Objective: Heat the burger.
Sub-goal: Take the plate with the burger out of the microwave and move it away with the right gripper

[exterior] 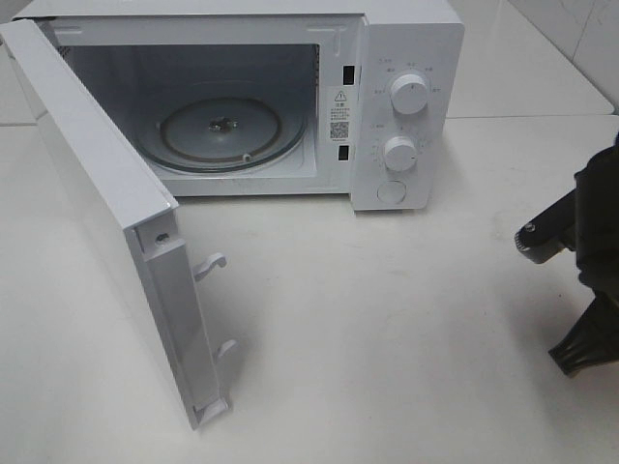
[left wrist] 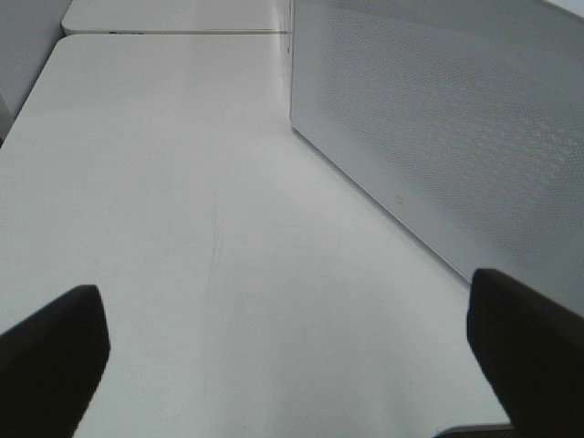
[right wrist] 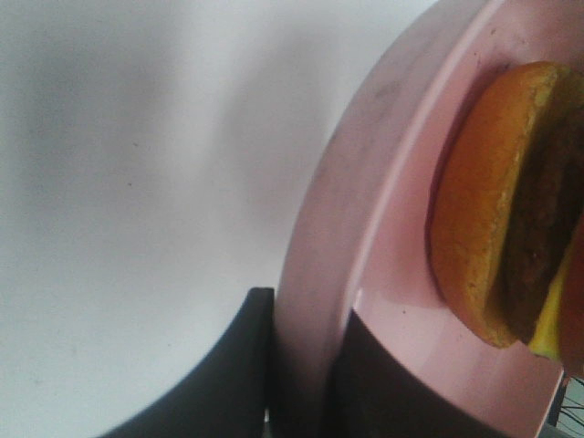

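In the right wrist view the burger (right wrist: 497, 201) lies on a pink plate (right wrist: 319, 237), showing an orange-brown bun, a dark patty and a yellow layer. My right gripper (right wrist: 306, 315) is shut on the plate's rim, one finger on each side of it. Neither the burger nor the plate shows in the exterior high view, where only part of the right arm (exterior: 585, 261) appears at the right edge. My left gripper (left wrist: 287, 338) is open with nothing between its fingers (left wrist: 55, 347), low over the white table beside the microwave door (left wrist: 438, 137).
The white microwave (exterior: 406, 116) stands at the back with its door (exterior: 106, 193) swung wide open to the left, reaching far toward the front. Its glass turntable (exterior: 221, 130) is bare. White table (exterior: 387, 338) stretches in front of it.
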You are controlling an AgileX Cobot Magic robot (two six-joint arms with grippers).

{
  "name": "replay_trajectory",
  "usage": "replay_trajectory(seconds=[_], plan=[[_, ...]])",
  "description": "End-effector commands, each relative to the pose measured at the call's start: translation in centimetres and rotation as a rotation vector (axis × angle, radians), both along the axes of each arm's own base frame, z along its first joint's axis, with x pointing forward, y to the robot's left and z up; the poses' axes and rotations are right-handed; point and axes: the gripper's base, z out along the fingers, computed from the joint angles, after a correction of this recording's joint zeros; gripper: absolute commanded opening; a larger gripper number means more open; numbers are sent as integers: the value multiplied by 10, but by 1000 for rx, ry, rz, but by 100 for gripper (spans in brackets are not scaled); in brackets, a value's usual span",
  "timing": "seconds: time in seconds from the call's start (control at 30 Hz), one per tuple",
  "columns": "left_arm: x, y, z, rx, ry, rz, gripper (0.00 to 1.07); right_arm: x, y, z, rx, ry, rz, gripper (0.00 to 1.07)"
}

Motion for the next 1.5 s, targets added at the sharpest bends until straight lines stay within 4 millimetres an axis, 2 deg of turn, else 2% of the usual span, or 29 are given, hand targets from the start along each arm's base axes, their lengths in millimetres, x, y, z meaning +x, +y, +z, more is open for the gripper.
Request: replay_trajectory(seconds=[0.03,0.3,0.73,0.87,1.0,1.03,1.07,1.13,1.17,1.2,1.23,1.27,1.33,1.5], plan=[[0,0,0,-2,-16,3,100,5,1,-7,-58,-19,-6,3],[0,0,0,-2,-16,3,100,10,7,-38,-63,28,-18,6],[0,0,0,-2,-16,3,100,15,9,-61,-84,-7,-48,10],[0,0,0,-2,-16,3,100,16,10,-70,-79,1,-47,16],[0,0,0,-2,-16,3,100,16,12,-72,-42,0,-41,24],[0,0,0,-2,-16,3,100,16,14,-73,-20,3,-38,32],[0,0,0,-2,-16,3,100,16,14,-73,-20,3,-38,32],[0,0,0,-2,-16,3,100,15,15,-74,5,10,-50,45],[0,0,0,-2,-16,3,100,15,15,-74,5,10,-50,45],[0,0,0,-2,-16,3,100,14,15,-74,11,16,-62,51],[0,0,0,-2,-16,3,100,14,15,-74,11,16,-62,51],[0,0,0,-2,-16,3,100,12,18,-72,17,23,-44,56],[0,0,0,-2,-16,3,100,11,20,-70,20,20,-30,57],[0,0,0,-2,-16,3,100,3,32,-44,112,-4,16,58]])
